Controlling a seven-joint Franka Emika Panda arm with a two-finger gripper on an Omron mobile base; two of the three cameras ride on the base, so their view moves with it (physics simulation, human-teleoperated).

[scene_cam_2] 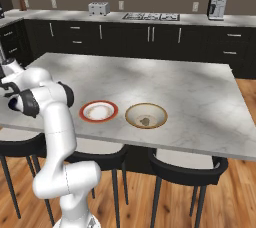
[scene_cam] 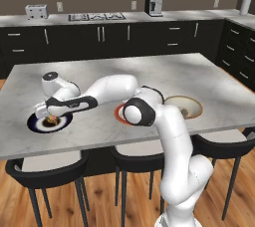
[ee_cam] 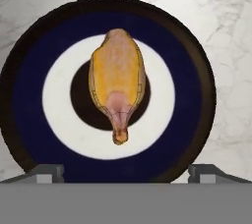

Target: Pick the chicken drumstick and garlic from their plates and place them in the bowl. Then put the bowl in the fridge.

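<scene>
Gripper wide open, empty — above chicken drumstick on navy plate.

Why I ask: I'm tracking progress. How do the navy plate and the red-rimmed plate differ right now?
The navy plate has a pale ring and dark centre; the red-rimmed plate is white inside. The navy plate carries the chicken drumstick; the red-rimmed plate looks bare. The open gripper hangs over the navy plate, not the red-rimmed one. Both are round, flat, on the marble island.
</scene>
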